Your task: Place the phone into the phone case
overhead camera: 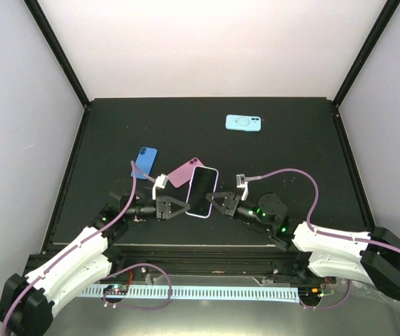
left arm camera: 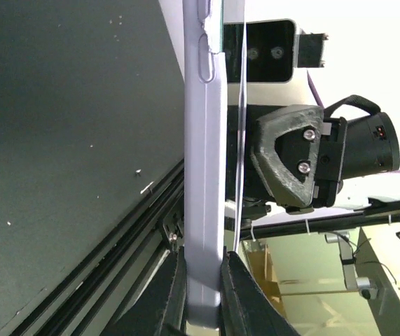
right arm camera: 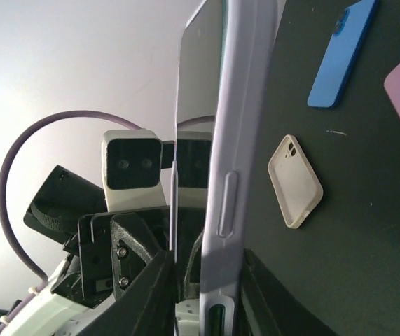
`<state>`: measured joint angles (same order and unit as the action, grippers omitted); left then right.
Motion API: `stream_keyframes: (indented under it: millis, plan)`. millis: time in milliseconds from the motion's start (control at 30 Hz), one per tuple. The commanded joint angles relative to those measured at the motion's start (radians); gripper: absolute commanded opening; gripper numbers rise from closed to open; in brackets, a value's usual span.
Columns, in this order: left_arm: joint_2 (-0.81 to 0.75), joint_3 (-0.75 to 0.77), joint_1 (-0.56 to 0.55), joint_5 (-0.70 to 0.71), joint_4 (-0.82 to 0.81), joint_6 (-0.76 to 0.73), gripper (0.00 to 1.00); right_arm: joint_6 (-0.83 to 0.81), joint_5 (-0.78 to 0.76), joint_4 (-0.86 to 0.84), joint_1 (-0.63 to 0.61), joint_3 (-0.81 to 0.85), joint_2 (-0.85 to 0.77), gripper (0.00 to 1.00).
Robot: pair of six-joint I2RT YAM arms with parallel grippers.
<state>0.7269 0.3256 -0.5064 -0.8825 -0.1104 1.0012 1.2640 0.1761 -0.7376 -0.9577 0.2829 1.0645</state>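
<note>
Left arm (overhead camera: 80, 255): white links run up from the near-left corner and the wrist lies level, pointing right. Left gripper (overhead camera: 185, 204) sits on the phone's left long edge. In the left wrist view both fingers (left arm camera: 168, 294) are clenched on the lavender case (left arm camera: 203, 175), one on each face, with the case seen edge-on. Two raised button covers show on that edge and carry no marks.

On the table (overhead camera: 115, 126), behind the left wrist, a blue case (overhead camera: 144, 161) lies flat. Just right of it is a pink case (overhead camera: 182, 173), partly behind the phone. The right wrist view also shows a cream case (right arm camera: 295, 180) lying open side up.

Centre: the phone (overhead camera: 202, 190) is held between the two grippers near the table's near edge. Its dark screen faces up and its top leans slightly right. A lavender rim frames the screen all round; how fully it is seated cannot be told.

Right gripper (overhead camera: 214, 201) straddles the phone's right long edge. One finger (right arm camera: 256, 294) lies against the lavender back. On the screen side I cannot tell whether the grip is firm or slack.

Far right of centre, a light-blue case (overhead camera: 244, 123) lies well apart, with a ring on its back. Any lettering is too small to read.

Right arm (overhead camera: 340, 245): runs up from the near-right corner, wrist level, pointing left.
</note>
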Motion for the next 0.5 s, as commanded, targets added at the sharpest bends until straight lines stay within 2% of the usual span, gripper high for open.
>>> stream_keyframes:
  millis: [0, 133, 333, 467]
  plan:
    - [-0.018, 0.039, -0.006, 0.039, 0.01, -0.014, 0.02, -0.014, 0.012, -0.012, 0.001, 0.022, -0.012, 0.28]
    - [-0.016, 0.037, -0.006, 0.059, 0.011, -0.015, 0.02, 0.012, 0.048, -0.022, 0.001, 0.026, 0.007, 0.28]
    - [-0.009, 0.044, -0.006, 0.082, 0.043, -0.037, 0.02, 0.006, 0.046, -0.068, 0.001, 0.014, 0.008, 0.08]
    - [-0.033, 0.043, -0.006, 0.106, 0.065, -0.043, 0.04, -0.015, 0.035, -0.042, 0.002, 0.016, -0.005, 0.04]
